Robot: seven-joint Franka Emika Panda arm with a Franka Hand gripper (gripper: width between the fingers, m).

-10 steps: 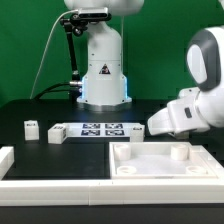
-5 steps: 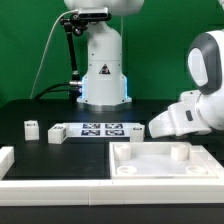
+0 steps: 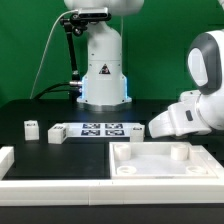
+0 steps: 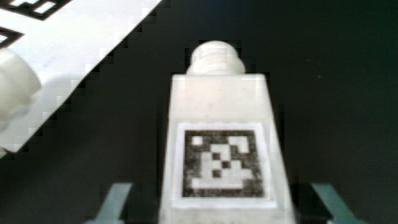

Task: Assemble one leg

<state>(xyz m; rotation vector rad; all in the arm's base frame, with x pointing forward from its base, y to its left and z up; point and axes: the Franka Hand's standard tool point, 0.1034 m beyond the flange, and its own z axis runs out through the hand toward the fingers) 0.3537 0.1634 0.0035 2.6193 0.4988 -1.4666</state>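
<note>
In the wrist view a leg [image 4: 222, 120], a small white block with a black-and-white tag on its face and a round peg at its far end, lies on the black table between my fingers. My gripper [image 4: 222, 205] is closed on the leg. One fingertip [image 4: 119, 200] stands on each side of the leg. In the exterior view my white hand [image 3: 185, 115] is low over the table at the right, and it hides the fingers and this leg. Two more legs [image 3: 31, 127] [image 3: 57, 132] stand at the left.
The large white recessed tray-like piece [image 3: 150, 172] lies at the front right, just in front of my hand. The marker board [image 3: 100, 129] lies mid-table, and its corner shows in the wrist view [image 4: 89, 40]. A white frame edge [image 3: 8, 160] is at the front left.
My hand has dropped very slightly, and my gripper has closed. Nothing else has moved.
</note>
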